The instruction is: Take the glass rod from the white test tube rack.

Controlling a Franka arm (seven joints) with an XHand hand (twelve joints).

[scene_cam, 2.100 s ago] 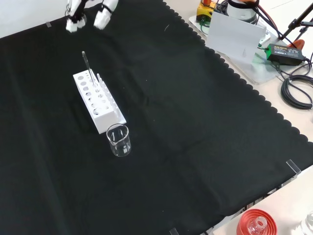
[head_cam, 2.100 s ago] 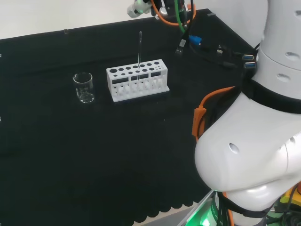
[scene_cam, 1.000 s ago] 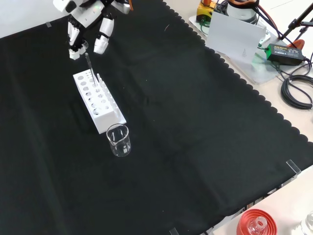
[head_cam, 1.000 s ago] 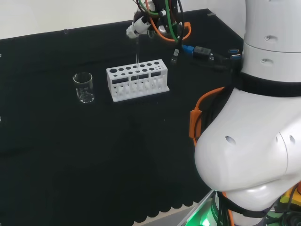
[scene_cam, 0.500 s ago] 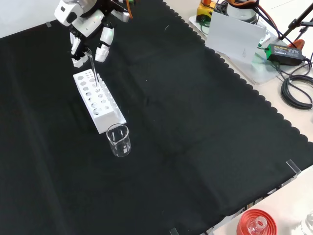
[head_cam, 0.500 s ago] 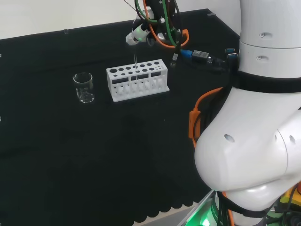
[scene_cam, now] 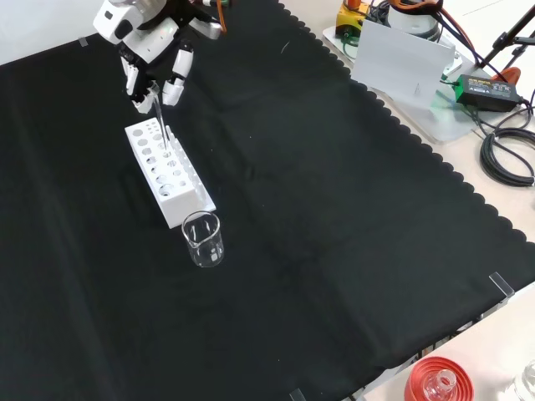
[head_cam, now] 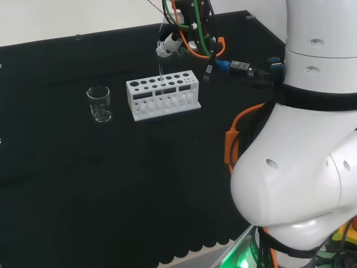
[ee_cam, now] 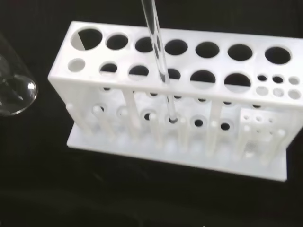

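The white test tube rack (scene_cam: 167, 172) stands on the black-clothed tabletop (scene_cam: 334, 217), and the glass rod (ee_cam: 160, 66) rises upright out of one of its holes, its lower end seated at the rack's base as the wrist view shows. In the front view the hand (scene_cam: 155, 52) hangs directly over the far end of the rack, with its fingers (scene_cam: 175, 73) pointing down on either side of the rod's upper part; the rod's top sits between them, but whether they actually touch or pinch it cannot be told. In the head view the hand (head_cam: 169, 44) is just above the rack (head_cam: 163, 94), with the thin rod (head_cam: 160, 71) running down from it into a hole in the front row. A clear glass beaker (scene_cam: 203, 239) stands upright just in front of the rack's near end in the front view, and to the left of the rack, a little apart, in the head view (head_cam: 99, 103).
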